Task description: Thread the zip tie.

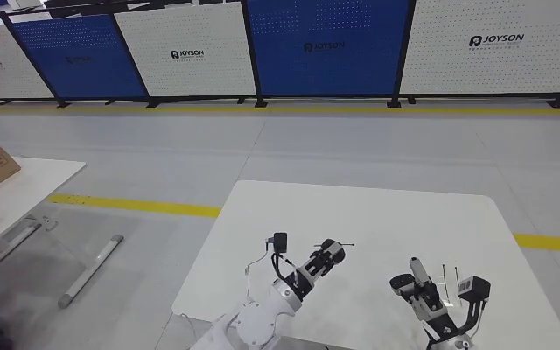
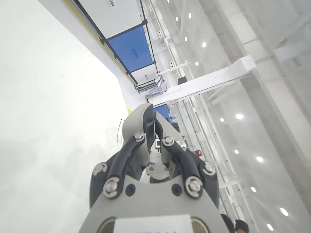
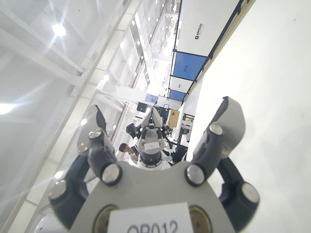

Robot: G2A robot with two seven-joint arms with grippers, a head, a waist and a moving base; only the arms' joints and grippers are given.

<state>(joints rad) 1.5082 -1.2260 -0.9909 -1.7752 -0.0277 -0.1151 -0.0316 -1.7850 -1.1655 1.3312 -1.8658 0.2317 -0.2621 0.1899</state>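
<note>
counter (image 1: 262,254): white, and the top view cut off its near edge.
right gripper (image 1: 444,276): jaws spread wide, nothing in them.
left gripper (image 2: 153,109): jaws clenched on the zip tie.
zip tie (image 2: 154,126): thin dark strap, mostly buried between the left jaws up close. The top view showed its tip poking out toward the right arm.
spare strips (image 1: 450,276): two thin dark lines by the right gripper, honestly too tiny to make out.
</note>
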